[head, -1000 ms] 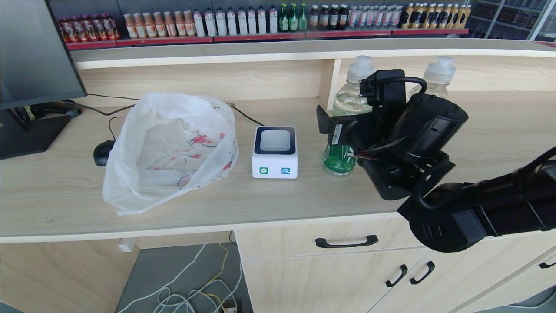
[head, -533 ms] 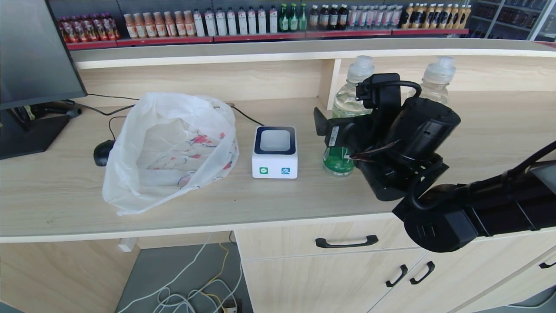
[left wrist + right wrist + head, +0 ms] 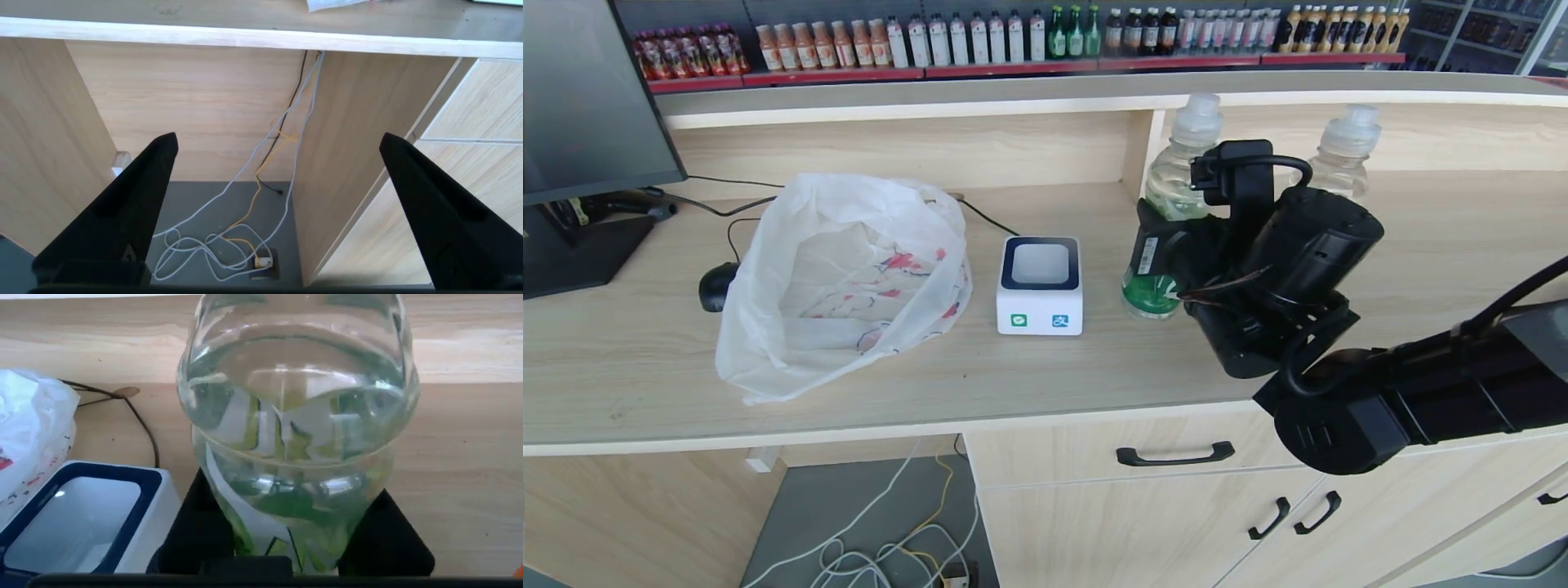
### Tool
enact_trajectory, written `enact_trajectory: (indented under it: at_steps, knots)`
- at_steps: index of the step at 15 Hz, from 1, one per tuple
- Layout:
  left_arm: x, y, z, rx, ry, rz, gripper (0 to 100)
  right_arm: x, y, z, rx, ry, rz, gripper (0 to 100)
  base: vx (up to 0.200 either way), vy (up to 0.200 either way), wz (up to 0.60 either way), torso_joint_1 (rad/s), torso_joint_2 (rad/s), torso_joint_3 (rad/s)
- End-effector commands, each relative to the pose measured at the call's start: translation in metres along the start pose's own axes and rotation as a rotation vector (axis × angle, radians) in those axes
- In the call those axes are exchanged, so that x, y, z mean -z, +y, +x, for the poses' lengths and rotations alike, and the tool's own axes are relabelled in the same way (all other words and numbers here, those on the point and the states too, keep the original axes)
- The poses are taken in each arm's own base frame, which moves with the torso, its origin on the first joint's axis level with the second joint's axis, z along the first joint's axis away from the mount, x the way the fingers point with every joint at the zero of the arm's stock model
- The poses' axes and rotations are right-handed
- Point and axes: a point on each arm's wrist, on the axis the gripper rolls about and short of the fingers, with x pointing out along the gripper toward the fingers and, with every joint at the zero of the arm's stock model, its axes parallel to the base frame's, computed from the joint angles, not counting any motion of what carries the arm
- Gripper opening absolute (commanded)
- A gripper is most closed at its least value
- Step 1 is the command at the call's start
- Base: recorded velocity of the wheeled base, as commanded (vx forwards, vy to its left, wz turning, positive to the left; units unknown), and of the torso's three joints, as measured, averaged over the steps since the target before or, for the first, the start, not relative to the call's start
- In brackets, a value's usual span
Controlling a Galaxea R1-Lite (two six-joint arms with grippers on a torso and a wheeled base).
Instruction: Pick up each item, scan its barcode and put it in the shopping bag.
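Note:
A clear water bottle (image 3: 1172, 175) with a green label stands right of the white barcode scanner (image 3: 1040, 284) on the wooden counter. My right gripper (image 3: 1168, 253) is shut on its lower half, one finger on each side. In the right wrist view the bottle (image 3: 298, 457) sits between the black fingers (image 3: 196, 531), with the scanner (image 3: 82, 510) beside it. The white plastic shopping bag (image 3: 841, 278) lies open to the left of the scanner. My left gripper (image 3: 278, 220) hangs open below the counter edge, holding nothing.
A second clear bottle (image 3: 1343, 147) stands behind my right arm. A black mouse (image 3: 716, 287) and a monitor (image 3: 588, 90) are at the far left. Drawers (image 3: 1174, 454) sit below the counter, and cables (image 3: 245, 237) lie on the floor.
The right gripper's fingers have shut on the bottle. The bottle has shifted slightly left with the gripper.

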Motion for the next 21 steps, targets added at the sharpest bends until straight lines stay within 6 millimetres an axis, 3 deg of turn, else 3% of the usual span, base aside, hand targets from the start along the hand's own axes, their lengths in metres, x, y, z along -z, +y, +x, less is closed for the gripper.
enact_trajectory:
  at_steps: [1, 9, 16, 21]
  knots:
    - [0.0, 0.0, 0.0, 0.0, 0.001, 0.0, 100, -0.005, -0.001, 0.0, 0.004, -0.018, 0.009, 0, 0.0, 0.0, 0.0, 0.0, 0.0, 0.0]
    - [0.0, 0.0, 0.0, 0.0, 0.0, 0.0, 100, -0.015, -0.003, -0.001, 0.008, -0.046, 0.024, 0, 0.0, 0.0, 0.0, 0.0, 0.0, 0.0]
    - [0.0, 0.0, 0.0, 0.0, 0.0, 0.0, 100, -0.038, -0.009, -0.01, 0.011, -0.089, 0.049, 0, 0.0, 0.0, 0.0, 0.0, 0.0, 0.0]
    - [0.0, 0.0, 0.0, 0.0, 0.001, 0.0, 100, -0.056, -0.01, -0.043, -0.037, -0.094, 0.07, 0, 0.0, 0.0, 0.0, 0.0, 0.0, 0.0]
